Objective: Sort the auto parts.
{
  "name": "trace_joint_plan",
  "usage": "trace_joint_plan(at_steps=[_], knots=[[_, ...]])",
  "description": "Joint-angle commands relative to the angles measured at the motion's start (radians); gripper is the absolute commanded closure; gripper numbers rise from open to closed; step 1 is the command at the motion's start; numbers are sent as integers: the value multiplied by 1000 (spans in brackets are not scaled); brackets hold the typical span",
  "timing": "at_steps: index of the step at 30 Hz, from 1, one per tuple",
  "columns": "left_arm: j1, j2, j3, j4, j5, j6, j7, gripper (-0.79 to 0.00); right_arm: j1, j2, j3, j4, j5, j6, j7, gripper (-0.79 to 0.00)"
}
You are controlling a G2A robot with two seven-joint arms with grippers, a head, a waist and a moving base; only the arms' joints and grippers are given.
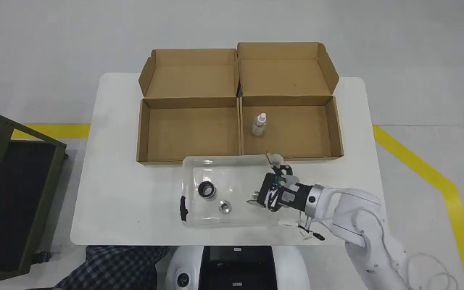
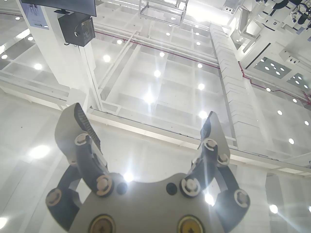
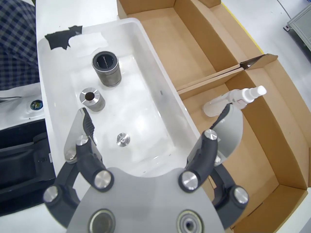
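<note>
The white table [image 1: 109, 181] holds three things. The left box [image 1: 188, 134] and right box [image 1: 304, 134] sit open, side by side, far back, with a tray [image 1: 217, 159] just nearer.

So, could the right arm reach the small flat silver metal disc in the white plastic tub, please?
Probably yes: the right gripper is open above the white plastic tub, and the small flat silver metal disc lies uncovered on its floor.
</note>
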Motion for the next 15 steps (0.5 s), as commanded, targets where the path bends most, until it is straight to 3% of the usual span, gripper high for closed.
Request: trace_joint_plan(at_steps=[1,15], knots=[[0,0,0,0,0,0,0,-785,-5,2,-8,-1,-18,-9,12,-785],[0,0,0,0,0,0,0,-785,44,4,-95,57,-67,5,149,-785]])
